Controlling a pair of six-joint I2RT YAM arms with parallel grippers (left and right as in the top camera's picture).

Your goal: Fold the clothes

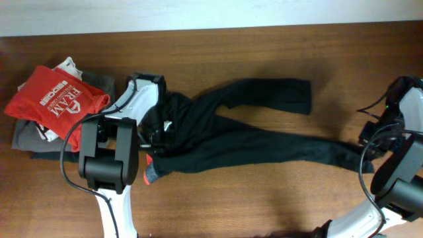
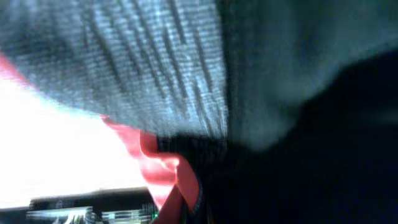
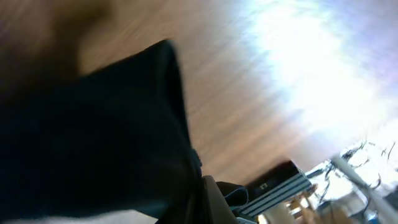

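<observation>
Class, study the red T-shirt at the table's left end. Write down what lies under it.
Grey folded garments poke out beneath the red T-shirt, with a white cloth at its top edge. How many pieces are stacked there the shirt hides.

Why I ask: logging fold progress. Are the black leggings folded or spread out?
Spread, not folded: the leggings lie stretched along the table, legs splayed apart, no layer doubled over.

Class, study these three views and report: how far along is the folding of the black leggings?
Done: nothing is folded yet. The leggings lie stretched across the table with the legs splayed apart. In hand: the left fingers are shut on the waistband, and the right fingers are shut on one leg's end. Left: bring the legs together, then fold them over.
</observation>
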